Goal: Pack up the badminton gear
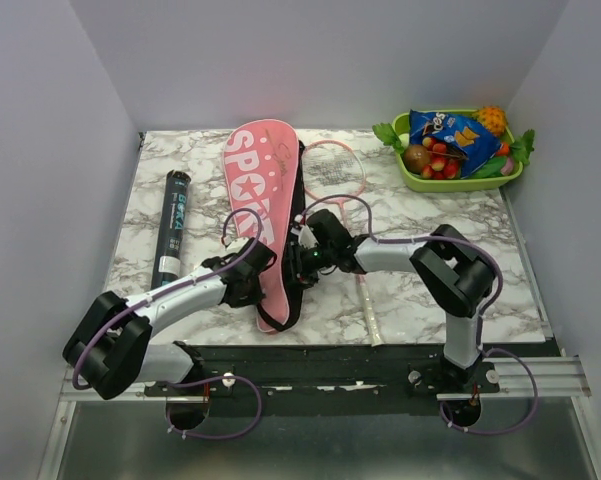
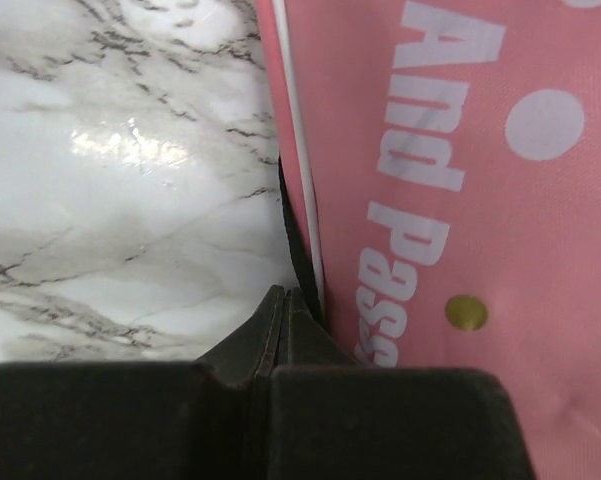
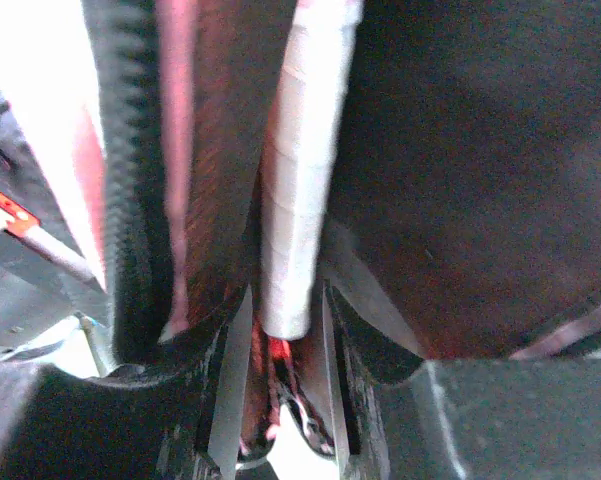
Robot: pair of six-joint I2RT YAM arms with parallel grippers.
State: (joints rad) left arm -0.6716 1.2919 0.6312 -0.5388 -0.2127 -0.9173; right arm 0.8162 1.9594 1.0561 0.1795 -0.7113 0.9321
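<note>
Lying lengthwise down the middle of the table [image 1: 420, 215], the bag [image 1: 252, 190] pointed its wide end away from the arms and its narrow end toward them, with the strap [image 1: 298, 195] running along its right edge. The left gripper [image 2: 282, 300] sat at the bag's left edge, fingers pressed together against the trim. Whether any fabric was caught between them could not be told. The right gripper [image 3: 285, 350] reached in at the bag's right edge. In its wrist view its fingers sat open on either side of a white handle [image 3: 298, 190], at the butt end, with dark lining around it and the zip [image 3: 130, 200] to the left.

One racket [image 1: 332, 168] lay on the table just right of the bag, its pink hoop touching the strap and its white grip reaching the near edge. The tube [image 1: 172, 225] lay well left of the bag, parallel to it. The tray [image 1: 510, 178] stood in the far right corner, apart from the gear.
</note>
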